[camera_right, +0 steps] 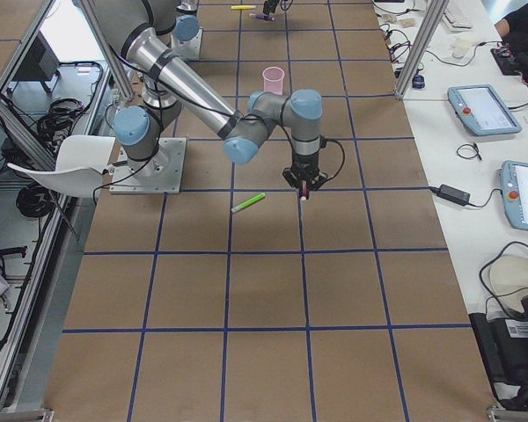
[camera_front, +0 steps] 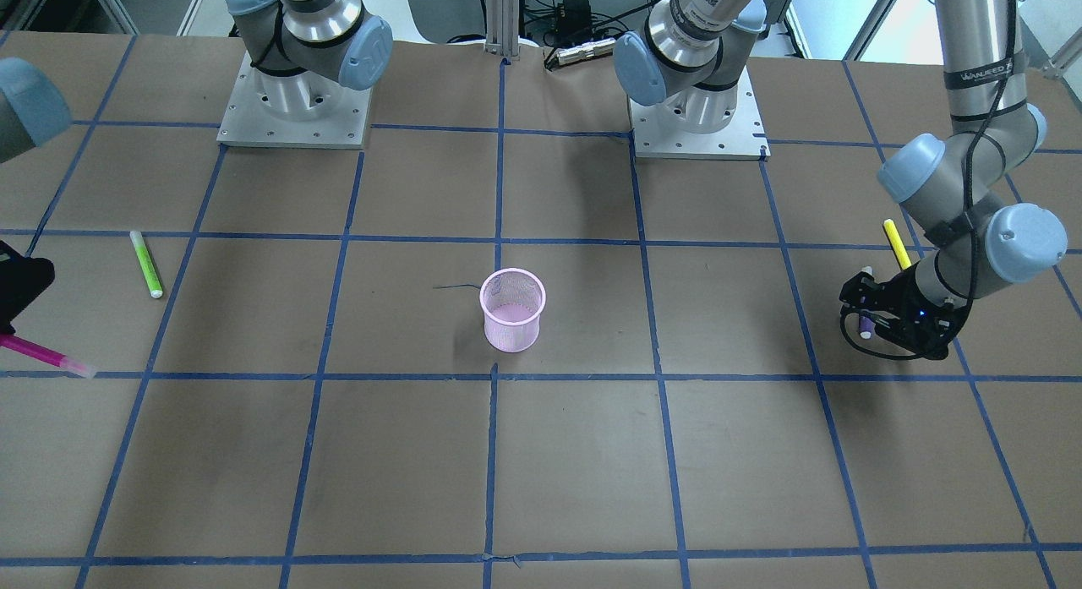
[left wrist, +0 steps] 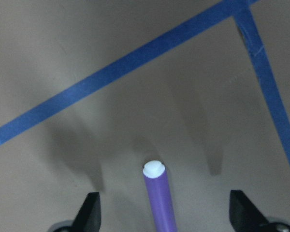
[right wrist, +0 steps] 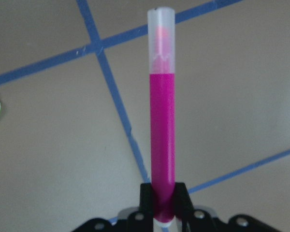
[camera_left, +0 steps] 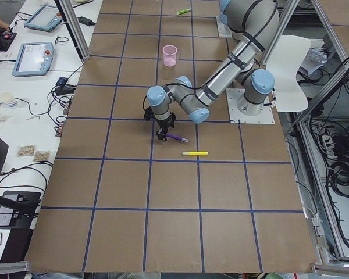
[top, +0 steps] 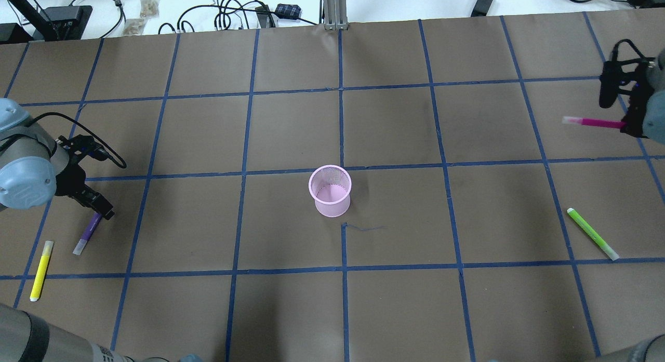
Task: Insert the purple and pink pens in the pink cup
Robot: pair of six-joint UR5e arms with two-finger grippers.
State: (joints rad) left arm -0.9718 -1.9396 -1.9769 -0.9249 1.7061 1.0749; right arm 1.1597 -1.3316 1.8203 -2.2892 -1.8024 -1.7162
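A table [top: 395, 133] covered in brown paper and marked into squares with blue tape [top: 341, 123] fills the scene, with cables and boxes along its far edge.

At the far left a yellow pen [top: 40, 270] lies flat on the paper. Just beside it lies the purple pen [top: 87, 233], also flat on the table, its white cap pointing away from the arm. The left gripper [top: 101, 209] stands over the pen's other end. The wrist camera shows its two fingers [left wrist: 90, 211] spread wide, one on each side of the barrel with a clear gap both ways, so nothing is in its grasp.

In the middle of the table the pink cup [top: 330, 190], a mesh one, stands upright with its mouth open, well apart from both arms and from every pen.

Further right a green pen [top: 592, 233] lies on the paper. At the far right the right gripper [right wrist: 163, 195] has its fingers [right wrist: 146, 193] closed tight on the lower end of the pink pen [right wrist: 162, 125], whose clear cap points away from the hand. The pen seems to be off the table, though its height is hard to judge.
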